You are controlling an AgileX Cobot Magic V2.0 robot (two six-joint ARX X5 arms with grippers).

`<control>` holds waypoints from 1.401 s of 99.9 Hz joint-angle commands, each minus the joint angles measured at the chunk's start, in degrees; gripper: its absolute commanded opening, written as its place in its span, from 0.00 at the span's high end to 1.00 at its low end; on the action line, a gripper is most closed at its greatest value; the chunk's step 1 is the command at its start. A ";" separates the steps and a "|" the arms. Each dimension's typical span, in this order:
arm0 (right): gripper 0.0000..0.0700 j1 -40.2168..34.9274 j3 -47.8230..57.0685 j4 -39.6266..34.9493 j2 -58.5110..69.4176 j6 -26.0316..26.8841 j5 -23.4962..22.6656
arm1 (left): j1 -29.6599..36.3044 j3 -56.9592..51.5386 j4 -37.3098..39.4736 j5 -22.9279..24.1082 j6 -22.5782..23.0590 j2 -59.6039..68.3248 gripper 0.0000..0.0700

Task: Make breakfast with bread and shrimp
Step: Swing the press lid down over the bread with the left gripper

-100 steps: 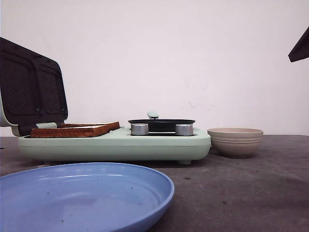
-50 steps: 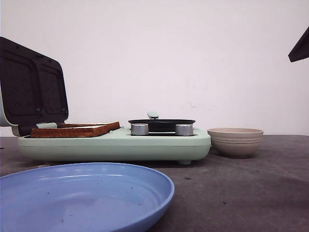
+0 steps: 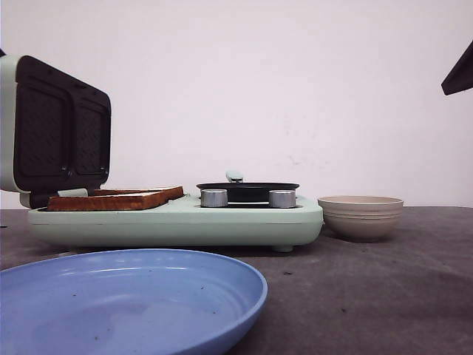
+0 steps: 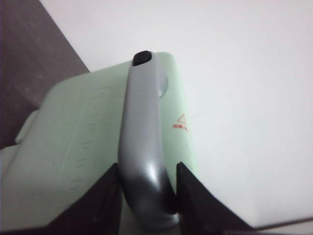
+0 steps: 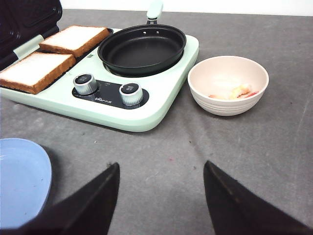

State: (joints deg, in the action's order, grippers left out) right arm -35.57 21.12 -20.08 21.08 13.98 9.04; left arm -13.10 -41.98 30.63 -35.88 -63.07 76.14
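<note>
Two bread slices [image 5: 34, 71] [image 5: 76, 38] lie side by side on the lower plate of the mint-green sandwich maker [image 5: 146, 115]; the front view shows their brown crust edges [image 3: 111, 200]. Its lid [image 3: 55, 133] stands nearly upright. My left gripper [image 4: 147, 169] is shut on the lid's grey handle [image 4: 144, 122]. The shrimp [image 5: 239, 91] lie in the beige ribbed bowl [image 5: 215, 105], which stands to the right of the maker. My right gripper [image 5: 161, 165] is open and empty above the grey table, in front of the maker and bowl.
A black frying pan [image 5: 142, 46] sits on the maker's right half, behind two silver knobs [image 5: 85, 83]. A blue plate [image 3: 133, 296] lies at the front left. A dark corner of the right arm [image 3: 460, 74] shows at the upper right.
The lid has swung up from leaning back to nearly upright. Bread, pan, bowl and plate have not moved.
</note>
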 commanded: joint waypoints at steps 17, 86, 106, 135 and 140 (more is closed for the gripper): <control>0.53 -0.35 0.20 0.72 0.13 0.83 0.02 | 3.56 0.04 -7.13 1.95 11.32 1.62 0.99; 0.53 -0.35 0.20 0.72 0.13 0.83 0.00 | 17.79 0.04 -17.55 13.51 24.94 1.62 0.99; 0.53 -0.35 0.20 0.70 0.13 0.81 0.00 | 21.46 0.04 -20.70 17.75 29.46 1.70 0.99; 0.53 -0.42 0.20 0.31 0.17 0.83 0.00 | 25.09 0.04 -23.08 22.27 34.16 1.95 0.99; 0.53 -0.42 0.20 0.33 0.17 0.81 0.04 | 25.24 0.04 -23.37 22.47 34.56 1.97 0.99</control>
State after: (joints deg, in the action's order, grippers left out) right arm -35.57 21.12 -20.34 21.15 13.98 9.02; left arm 12.10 -41.12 7.42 -13.85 -30.52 77.47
